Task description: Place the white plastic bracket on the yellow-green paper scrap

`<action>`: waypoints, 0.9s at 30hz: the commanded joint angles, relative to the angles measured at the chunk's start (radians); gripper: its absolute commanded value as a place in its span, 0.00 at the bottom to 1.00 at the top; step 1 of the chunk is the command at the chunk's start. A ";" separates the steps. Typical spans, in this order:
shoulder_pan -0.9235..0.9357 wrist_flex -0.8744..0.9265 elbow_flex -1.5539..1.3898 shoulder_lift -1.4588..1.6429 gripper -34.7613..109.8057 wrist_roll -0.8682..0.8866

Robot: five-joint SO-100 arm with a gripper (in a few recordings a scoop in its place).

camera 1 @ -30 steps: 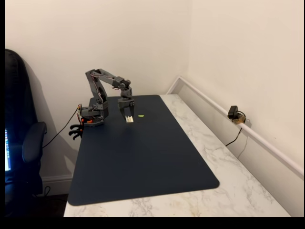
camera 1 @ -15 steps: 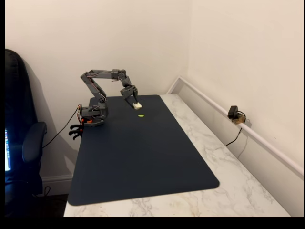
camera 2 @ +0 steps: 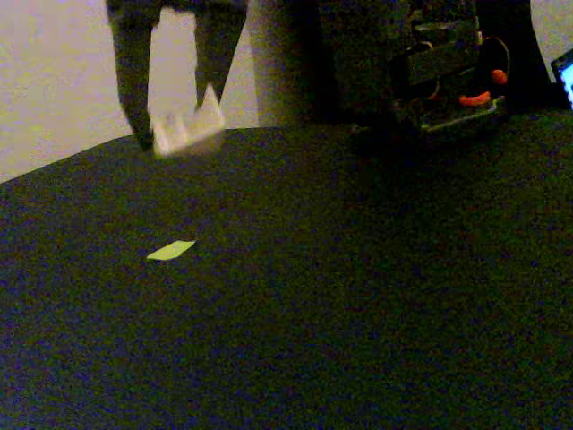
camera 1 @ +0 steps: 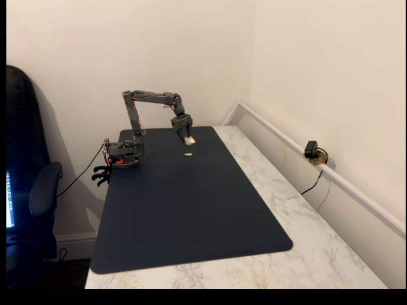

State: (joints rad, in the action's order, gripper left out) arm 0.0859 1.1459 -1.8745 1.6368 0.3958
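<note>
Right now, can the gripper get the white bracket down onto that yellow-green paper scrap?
Probably yes. The gripper holds the white plastic bracket in the air, close above the yellow-green paper scrap. The dark mat around the scrap is bare, so nothing blocks the way down.

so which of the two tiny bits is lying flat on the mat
The yellow-green paper scrap lies flat on the dark mat. The white plastic bracket is held up in the end effector, off the mat.

Matt dark mat (camera 1: 191,210) – glossy marble-look table (camera 1: 299,235), plastic bracket (camera 2: 188,130).
</note>
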 commanded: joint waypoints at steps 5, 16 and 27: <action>0.063 -0.037 0.107 -0.109 0.24 -0.009; 0.091 -0.032 0.175 -0.225 0.26 -0.028; 0.097 -0.026 0.173 -0.244 0.47 -0.029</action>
State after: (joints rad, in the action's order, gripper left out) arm 0.1626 1.0999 -1.7441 1.3560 0.3636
